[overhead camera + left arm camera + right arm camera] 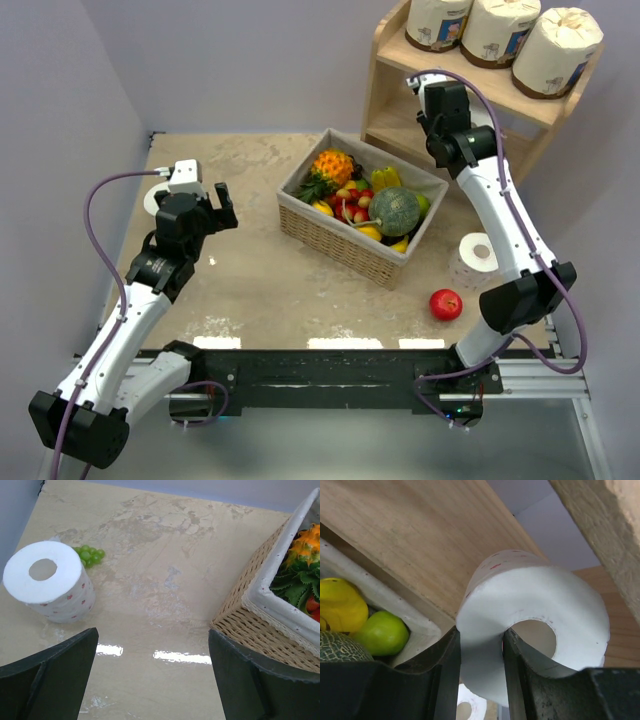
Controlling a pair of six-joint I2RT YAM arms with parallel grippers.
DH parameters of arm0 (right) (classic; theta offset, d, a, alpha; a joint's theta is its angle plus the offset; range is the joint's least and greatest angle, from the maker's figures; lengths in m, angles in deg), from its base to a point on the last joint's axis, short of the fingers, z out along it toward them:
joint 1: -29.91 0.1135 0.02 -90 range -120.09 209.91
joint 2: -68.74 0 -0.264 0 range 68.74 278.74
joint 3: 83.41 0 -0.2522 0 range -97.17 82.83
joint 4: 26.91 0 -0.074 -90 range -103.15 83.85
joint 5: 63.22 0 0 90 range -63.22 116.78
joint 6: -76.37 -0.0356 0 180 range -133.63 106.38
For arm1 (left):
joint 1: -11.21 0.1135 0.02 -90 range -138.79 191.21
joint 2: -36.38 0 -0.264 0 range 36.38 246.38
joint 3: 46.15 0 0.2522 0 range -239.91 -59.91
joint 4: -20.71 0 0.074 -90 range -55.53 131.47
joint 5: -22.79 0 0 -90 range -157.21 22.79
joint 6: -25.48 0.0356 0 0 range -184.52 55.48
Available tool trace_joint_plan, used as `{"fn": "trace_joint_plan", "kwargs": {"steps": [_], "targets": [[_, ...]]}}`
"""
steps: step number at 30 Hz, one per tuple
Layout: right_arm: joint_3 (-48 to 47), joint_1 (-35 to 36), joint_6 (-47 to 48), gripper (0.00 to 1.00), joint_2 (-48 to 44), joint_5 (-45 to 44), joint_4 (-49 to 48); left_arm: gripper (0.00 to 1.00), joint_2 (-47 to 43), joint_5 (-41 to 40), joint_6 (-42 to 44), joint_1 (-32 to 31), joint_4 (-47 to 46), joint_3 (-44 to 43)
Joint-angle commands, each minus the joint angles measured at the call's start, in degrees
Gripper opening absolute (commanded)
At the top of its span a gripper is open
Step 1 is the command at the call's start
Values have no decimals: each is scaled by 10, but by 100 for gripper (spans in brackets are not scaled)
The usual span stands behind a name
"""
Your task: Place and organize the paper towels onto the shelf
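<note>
white dotted paper roll [540, 595], pinched through its core by the closed right claw [481, 645], hangs at the lower tier of the light wooden shelf [410, 540]; slide it deep and level before releasing. left claw [152, 635] gapes idle.

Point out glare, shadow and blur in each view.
Top external: sharp, with three white glare patches on the table near the arm bases. Left wrist: two glare streaks on the table; the left fingers are dark, showing little detail. Right wrist: the bare roll looms close, its face shaded grey near the right fingers gripping it, which are nearly black.
</note>
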Motion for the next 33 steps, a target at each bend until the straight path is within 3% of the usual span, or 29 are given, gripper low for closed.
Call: {"fn": "trace_joint_plan", "kwargs": {"steps": [1,16,22,33], "targets": [[17,-18,30,35,-34,13,-45,97,-9,2,2,2,-24,5],[86,-59,64,37,-55,9,-125,97,-4,4,2,2,-25,5],[87,-63,72,50,-54,-5,-133,97,-4,6,2,2,-24,5],[68,-63,52,59,-60,-4,-109,97,-4,11,1,2,-27,5]]}}
